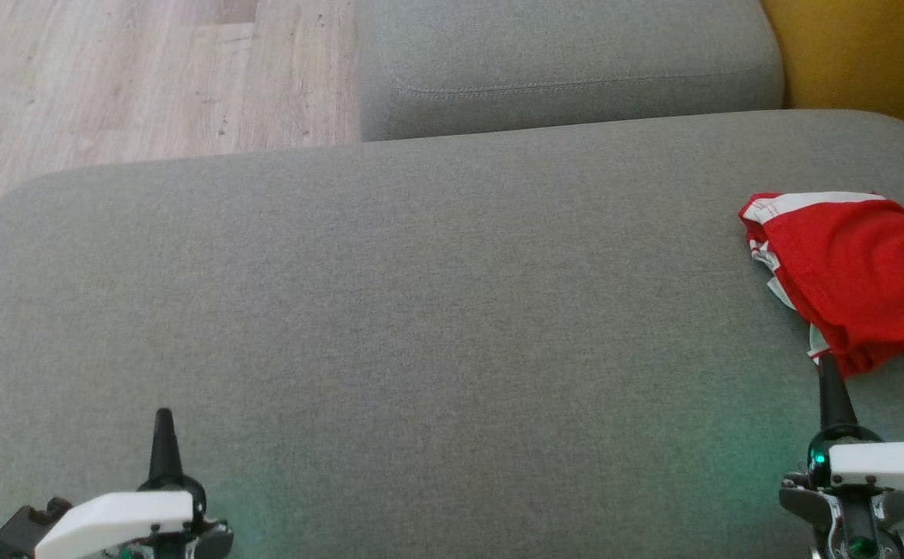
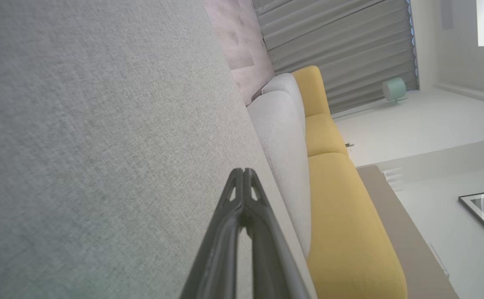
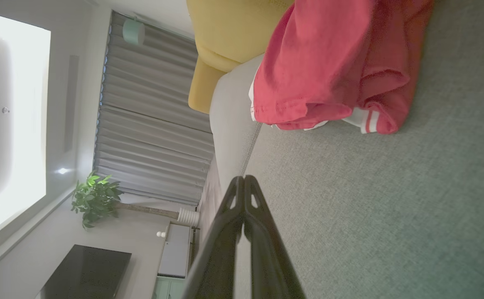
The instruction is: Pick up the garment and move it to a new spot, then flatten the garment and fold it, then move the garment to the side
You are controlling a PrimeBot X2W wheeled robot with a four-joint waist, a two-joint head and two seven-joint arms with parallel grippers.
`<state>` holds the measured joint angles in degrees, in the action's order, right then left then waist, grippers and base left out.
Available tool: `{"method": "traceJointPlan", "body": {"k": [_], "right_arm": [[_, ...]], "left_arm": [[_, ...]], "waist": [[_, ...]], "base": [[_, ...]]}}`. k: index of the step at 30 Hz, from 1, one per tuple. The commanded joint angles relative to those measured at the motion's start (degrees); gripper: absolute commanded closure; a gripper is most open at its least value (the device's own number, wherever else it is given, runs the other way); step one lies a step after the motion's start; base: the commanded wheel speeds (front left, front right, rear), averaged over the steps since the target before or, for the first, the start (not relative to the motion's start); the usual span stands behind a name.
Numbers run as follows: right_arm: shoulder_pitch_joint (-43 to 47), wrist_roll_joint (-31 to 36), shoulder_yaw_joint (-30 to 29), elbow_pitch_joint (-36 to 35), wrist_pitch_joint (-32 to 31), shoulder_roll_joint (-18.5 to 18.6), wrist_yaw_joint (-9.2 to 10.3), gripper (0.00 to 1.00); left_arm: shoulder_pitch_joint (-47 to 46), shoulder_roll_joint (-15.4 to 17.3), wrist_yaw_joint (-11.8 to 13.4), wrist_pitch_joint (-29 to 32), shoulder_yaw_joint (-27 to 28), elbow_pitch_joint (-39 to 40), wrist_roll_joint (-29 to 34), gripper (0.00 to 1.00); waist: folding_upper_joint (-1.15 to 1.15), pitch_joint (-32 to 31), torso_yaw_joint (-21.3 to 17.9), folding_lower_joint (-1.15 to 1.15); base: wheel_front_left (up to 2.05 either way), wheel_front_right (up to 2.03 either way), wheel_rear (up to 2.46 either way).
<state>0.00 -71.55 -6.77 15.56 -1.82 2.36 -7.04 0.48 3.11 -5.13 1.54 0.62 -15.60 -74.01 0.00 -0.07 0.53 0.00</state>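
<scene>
Left gripper (image 1: 163, 423) sits low left, fingers pressed together, holding nothing. Right gripper (image 1: 826, 369) is also closed and empty, tip just short of the red garment (image 1: 855, 272). Garment lies bunched at the grey cushion's (image 1: 420, 310) right edge, partly cropped. That fits either awaiting pickup or already set aside. Striped hem points left; long axis looks left-right, not certain.

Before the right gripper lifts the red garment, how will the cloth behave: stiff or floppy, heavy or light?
Probably floppy: the red garment lies crumpled in soft folds on the grey cushion, so it should drape from a single pinch. Likely light, since the cloth looks thin at its hem. The right gripper, now shut, may catch several layers at once.
</scene>
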Motion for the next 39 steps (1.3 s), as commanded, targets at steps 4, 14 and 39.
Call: {"method": "traceJointPlan", "body": {"k": [4,14,39], "right_arm": [[-3.5,-4.0,0.6,-1.7,-1.0,0.4,-0.37,1.00],[-4.7,-11.3,0.5,-1.6,-2.6,0.5,-0.41,1.00],[-6.2,-20.6,0.2,-1.5,-4.7,0.5,-0.45,1.00]], "left_arm": [[-3.7,0.2,-0.7,0.9,2.6,1.6,-3.4,1.00],[-5.0,0.1,-1.5,2.5,3.9,1.6,-10.1,1.00],[-6.6,0.0,-2.4,4.7,5.6,1.5,-18.4,1.00]], "waist": [[0.00,0.0,-0.1,0.00],[0.00,0.1,-0.3,0.00],[0.00,0.2,-0.5,0.00]], "base": [[0.00,0.00,0.00],[0.00,0.00,0.00],[0.00,0.00,0.00]]}}
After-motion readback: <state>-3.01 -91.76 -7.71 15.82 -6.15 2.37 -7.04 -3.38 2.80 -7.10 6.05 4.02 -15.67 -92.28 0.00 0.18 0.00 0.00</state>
